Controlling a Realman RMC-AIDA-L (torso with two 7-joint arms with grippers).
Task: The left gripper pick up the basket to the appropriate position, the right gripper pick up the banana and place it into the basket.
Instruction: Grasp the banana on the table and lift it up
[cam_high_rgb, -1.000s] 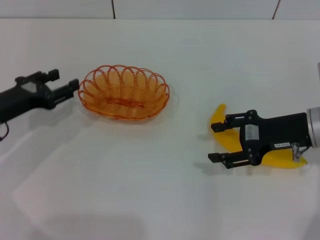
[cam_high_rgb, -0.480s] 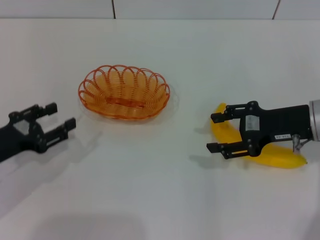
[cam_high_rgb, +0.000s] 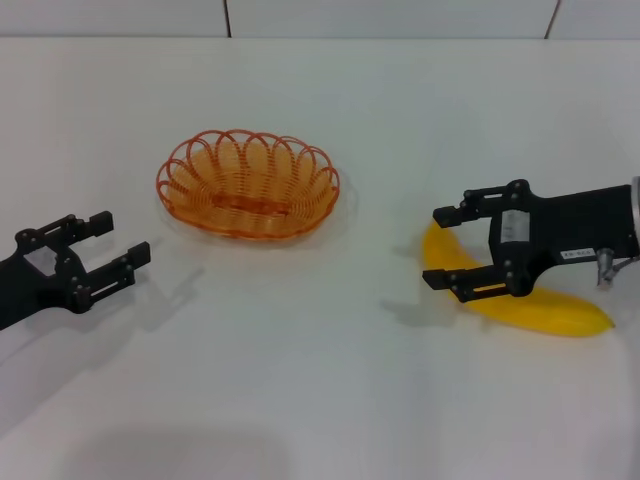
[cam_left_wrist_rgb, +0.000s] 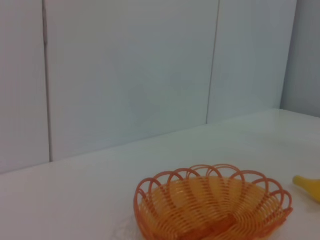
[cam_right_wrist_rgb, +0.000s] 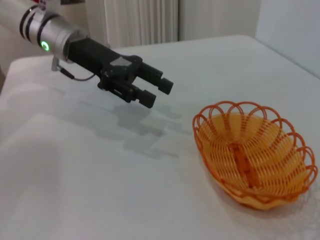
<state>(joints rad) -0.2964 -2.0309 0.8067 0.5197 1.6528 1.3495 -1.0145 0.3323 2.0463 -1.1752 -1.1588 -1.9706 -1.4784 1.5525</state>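
While the shallow oval orange wire basket (cam_high_rgb: 248, 184) with its looped scalloped rim sits empty on the white bench (cam_high_rgb: 320, 380), toward ten o'clock of the bench's middle, the bright yellow curved plastic-looking banana (cam_high_rgb: 545, 308) lies well apart from it at about four o'clock. Over the banana's far left end hangs the right tool (cam_high_rgb: 447, 246), a black two-finger claw with white stickers, fingers spread and holding nothing. At eight o'clock from the basket, clear of its rim, the plain black left tool (cam_high_rgb: 118, 243) hovers with fingers parted, empty.
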